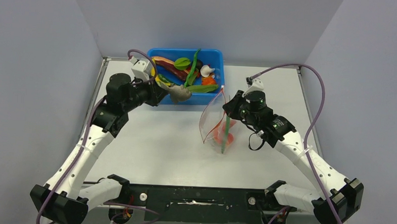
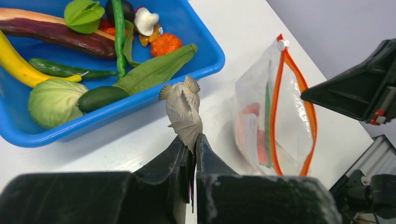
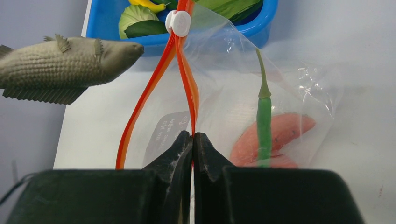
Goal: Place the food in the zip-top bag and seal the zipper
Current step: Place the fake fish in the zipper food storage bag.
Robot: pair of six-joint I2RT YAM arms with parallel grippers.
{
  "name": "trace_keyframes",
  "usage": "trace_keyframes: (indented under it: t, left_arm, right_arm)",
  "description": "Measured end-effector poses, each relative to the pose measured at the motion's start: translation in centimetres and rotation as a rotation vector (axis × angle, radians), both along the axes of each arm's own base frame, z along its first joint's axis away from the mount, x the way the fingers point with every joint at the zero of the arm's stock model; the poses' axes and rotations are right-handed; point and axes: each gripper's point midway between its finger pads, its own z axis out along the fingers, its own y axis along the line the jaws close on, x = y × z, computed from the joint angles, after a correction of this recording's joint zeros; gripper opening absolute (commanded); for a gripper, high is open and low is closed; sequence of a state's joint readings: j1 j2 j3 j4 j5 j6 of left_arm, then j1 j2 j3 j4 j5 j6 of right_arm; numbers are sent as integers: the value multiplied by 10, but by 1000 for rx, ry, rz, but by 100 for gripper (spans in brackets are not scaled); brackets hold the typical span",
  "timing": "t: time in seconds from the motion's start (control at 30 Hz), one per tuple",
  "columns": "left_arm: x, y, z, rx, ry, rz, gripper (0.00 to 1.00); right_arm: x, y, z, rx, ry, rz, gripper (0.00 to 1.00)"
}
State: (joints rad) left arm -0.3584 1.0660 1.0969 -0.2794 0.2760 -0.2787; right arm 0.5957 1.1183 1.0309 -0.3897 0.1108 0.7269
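Observation:
My left gripper [image 2: 195, 137] is shut on the tail of a grey toy fish [image 2: 182, 105], holding it in the air in front of the blue tub. In the top view the fish [image 1: 179, 93] hangs left of the zip-top bag [image 1: 214, 120]. My right gripper [image 3: 192, 135] is shut on one side of the bag's red-orange zipper [image 3: 189, 84], holding the mouth open and upright. The white slider tab [image 3: 178, 23] sits at the zipper's far end. Inside the bag lie a red food piece [image 3: 280, 133] and a long green pod [image 3: 264, 116]. The fish [image 3: 60, 63] shows at left in the right wrist view.
The blue tub [image 1: 215, 56] at the back of the table holds a yellow banana [image 2: 14, 63], a dark purple long piece [image 2: 56, 35], green leaves [image 2: 156, 70], a cabbage [image 2: 53, 100] and other toy foods. Grey walls enclose the white table [image 1: 149, 140].

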Motion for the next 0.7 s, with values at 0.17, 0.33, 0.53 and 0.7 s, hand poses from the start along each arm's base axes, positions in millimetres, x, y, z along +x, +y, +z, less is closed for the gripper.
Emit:
trace_keyframes:
  t: [0.17,0.33,0.53,0.7]
  left_arm:
    - [-13,-7,16,-35,17,-52,0]
    - [-36,-18,39,-107,-4,-146,0]
    - [-50,-30,51,-170,3,-235,0]
    - [-61,-44,68,-258,-14,-327,0]
  right_arm:
    - [4,7,-1,11,13,9,0]
    - [8,12,0,15,18,18,0]
    - [8,13,0,21,20,23,0]
    - [7,13,0,22,21,26,0]
